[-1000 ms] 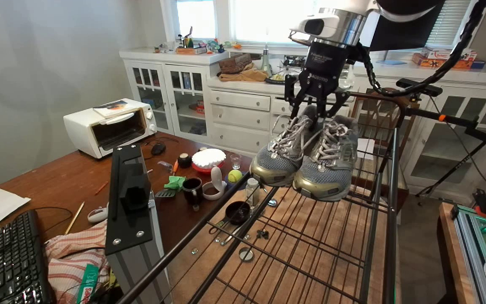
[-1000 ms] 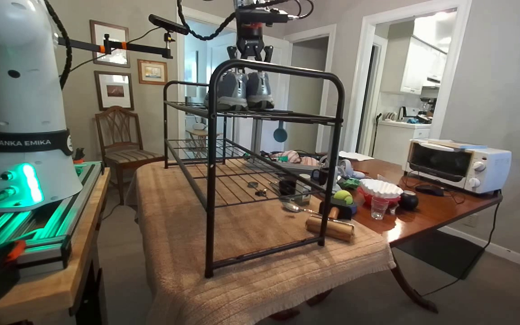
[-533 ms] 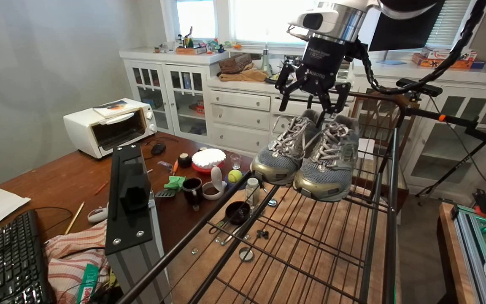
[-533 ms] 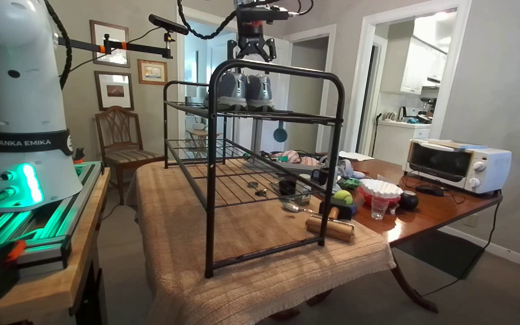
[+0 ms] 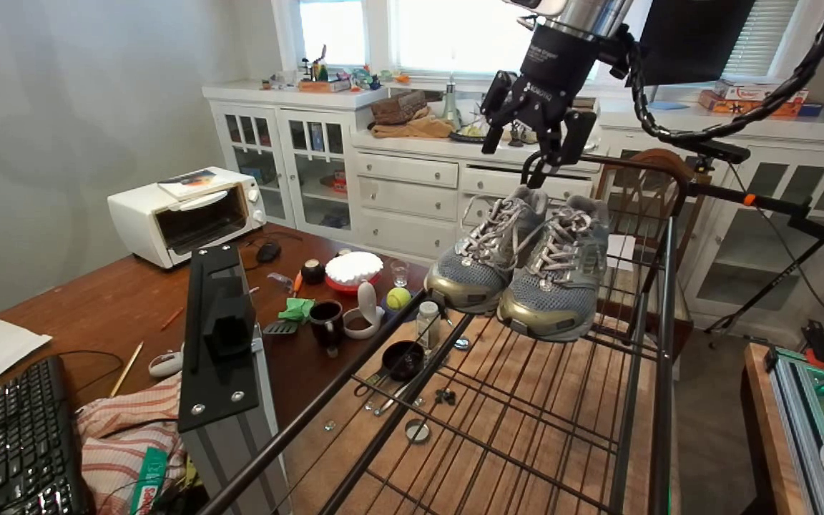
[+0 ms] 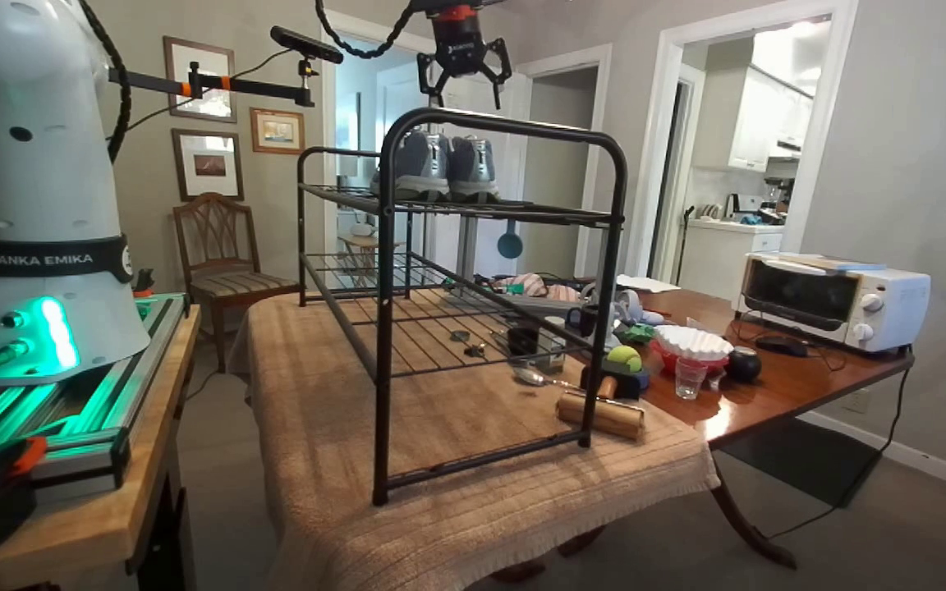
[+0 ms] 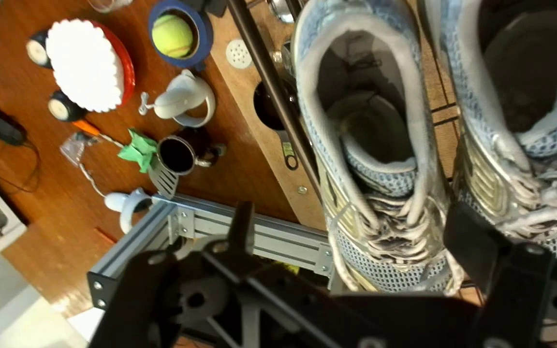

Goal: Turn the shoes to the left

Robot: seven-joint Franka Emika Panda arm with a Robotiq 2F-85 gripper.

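The shoes, two grey-silver sneakers with pale laces, stand side by side on the top tier of a black wire rack (image 5: 664,286). In an exterior view the left shoe (image 5: 480,254) and right shoe (image 5: 555,275) point their toes at the camera; in an exterior view only the heels (image 6: 424,164) show. My gripper (image 5: 524,154) hangs above the shoe openings with its jaws spread wide, apart from both. From the wrist view, one shoe (image 7: 385,246) appears between the fingers and its partner (image 7: 491,179) lies to the right, partly behind the right finger (image 7: 472,241).
The rack's end hoop (image 6: 514,123) rises close to the shoes and gripper. Beside the rack stands a metal-framed box (image 5: 222,336). A tennis ball (image 7: 172,36), mug (image 7: 177,154) and red bowl (image 7: 126,72) sit on the wooden table, with a toaster oven (image 5: 183,214) farther off.
The gripper's fingers have spread from a narrower stance, and the hand has lifted up and away from the shoe it was down at. Both shoes look the same in place.
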